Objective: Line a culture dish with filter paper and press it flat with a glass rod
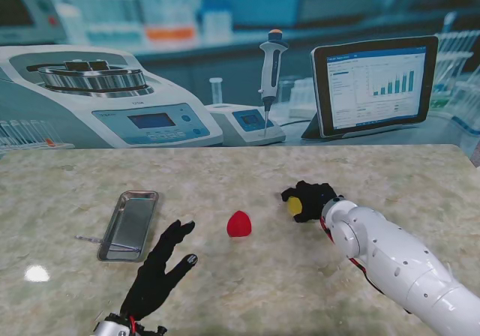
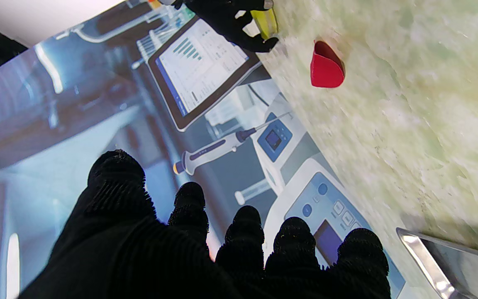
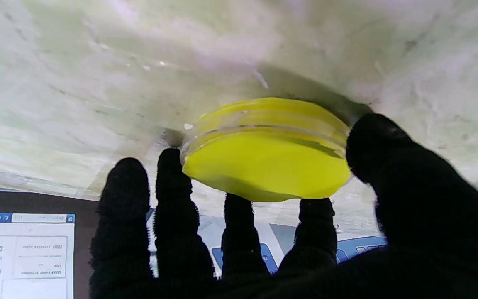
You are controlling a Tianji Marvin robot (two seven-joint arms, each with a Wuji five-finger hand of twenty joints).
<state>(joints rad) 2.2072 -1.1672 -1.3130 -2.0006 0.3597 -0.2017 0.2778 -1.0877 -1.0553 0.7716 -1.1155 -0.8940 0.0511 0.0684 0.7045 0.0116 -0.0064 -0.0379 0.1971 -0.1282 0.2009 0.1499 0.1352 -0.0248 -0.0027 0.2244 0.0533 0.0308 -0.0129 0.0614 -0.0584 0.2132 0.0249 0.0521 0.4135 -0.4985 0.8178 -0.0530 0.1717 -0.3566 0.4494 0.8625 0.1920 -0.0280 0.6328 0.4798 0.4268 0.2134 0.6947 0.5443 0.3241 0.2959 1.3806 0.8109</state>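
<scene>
Early stage: right hand (image 1: 309, 199) gripping culture dish (image 3: 266, 147) with yellow filter paper, on worktop (image 1: 300, 276) right of centre. Left hand (image 1: 161, 265) open, empty. Pressing flat still ahead.

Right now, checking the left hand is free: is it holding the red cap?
No: the left hand is open and the red cap lies apart.
</scene>
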